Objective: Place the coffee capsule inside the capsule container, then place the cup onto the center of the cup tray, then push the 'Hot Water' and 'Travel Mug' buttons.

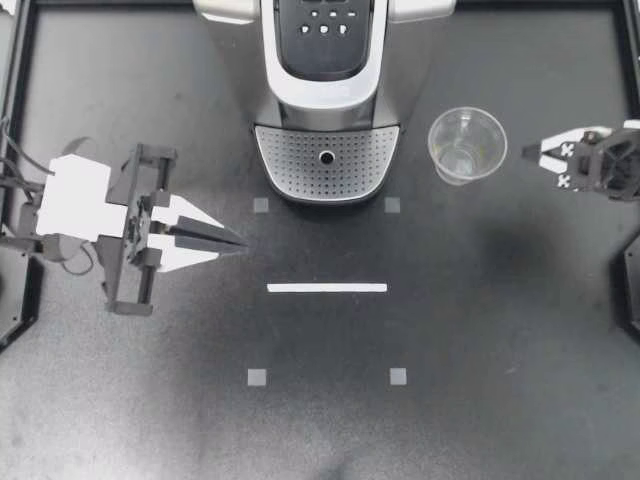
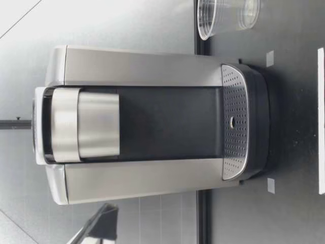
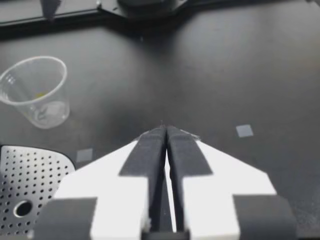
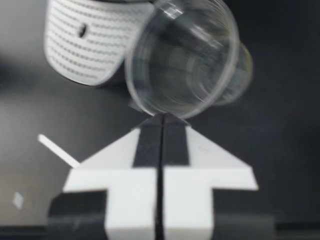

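1. Clear plastic cup (image 1: 467, 145) stands upright on the black table (image 1: 500, 350), mouth up, just beside the cup tray (image 1: 300, 160) on my right arm's side; it is not on the tray
2. Low view: cup (image 2: 226, 18) rests on the table next to the coffee machine (image 2: 142, 66), apart from its base
3. Cup tray is a perforated silver plate with one dark hole at its middle, at the foot of the machine; nothing stands on it
4. Button panel (image 1: 325, 25) sits on the machine's dark top face; individual labels too small to tell
5. Right gripper (image 1: 527, 153) hovers near the cup, tips pointing at it, with a small gap between them. Right wrist view: fingers (image 4: 150, 140) pressed together, nothing between them, cup (image 4: 182, 65) straight ahead of the tips and the tray (image 4: 80, 50) beyond it to one side
6. Left gripper (image 1: 240, 240) is over bare table on the other side, well apart from cup and tray, tips pointing toward the middle. Left wrist view: fingers (image 3: 150, 155) pressed together, holding nothing
7. White strip (image 1: 327, 288) lies flat on the table in front of the tray; four small grey squares (image 1: 261, 206) mark the corners of a rectangle around it
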Robot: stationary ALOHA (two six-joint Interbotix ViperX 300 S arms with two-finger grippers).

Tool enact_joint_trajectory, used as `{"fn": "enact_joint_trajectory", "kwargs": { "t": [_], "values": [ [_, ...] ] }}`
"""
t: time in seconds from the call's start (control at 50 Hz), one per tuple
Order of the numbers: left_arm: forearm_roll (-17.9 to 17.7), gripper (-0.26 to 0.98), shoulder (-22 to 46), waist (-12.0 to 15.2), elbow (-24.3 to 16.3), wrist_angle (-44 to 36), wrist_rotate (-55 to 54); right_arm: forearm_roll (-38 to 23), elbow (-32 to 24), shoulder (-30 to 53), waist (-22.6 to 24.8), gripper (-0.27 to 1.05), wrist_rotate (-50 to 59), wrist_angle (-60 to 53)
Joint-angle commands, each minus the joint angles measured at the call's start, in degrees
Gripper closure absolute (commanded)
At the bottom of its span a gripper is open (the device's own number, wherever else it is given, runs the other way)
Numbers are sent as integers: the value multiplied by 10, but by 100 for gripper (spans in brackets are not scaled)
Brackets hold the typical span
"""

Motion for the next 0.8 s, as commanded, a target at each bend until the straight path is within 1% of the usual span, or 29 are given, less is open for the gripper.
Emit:
{"fn": "enact_joint_trajectory", "kwargs": {
  "t": [0.0,0.14,0.26,0.38,0.52,0.58,0.78],
  "values": [
    [-1,63,-3,-1,-13,-5,2,-1,-2,13,-12,70,1,-12],
    [-1,63,-3,-1,-12,-5,2,-2,-1,31,-31,60,0,-27],
    [-1,63,-2,-1,-9,-5,2,-2,-1,47,-40,49,0,-40],
    [-1,63,-2,-1,-9,-5,3,-2,-5,69,-40,36,-1,-55],
    [-1,63,-2,-1,-8,-4,3,-3,-11,95,-41,24,1,-75],
    [-1,63,-3,-1,-7,-4,3,-2,-16,107,-40,22,0,-75],
    [-1,63,-3,-1,-7,-3,3,-3,-31,142,-41,22,-3,-76]
  ]
}}
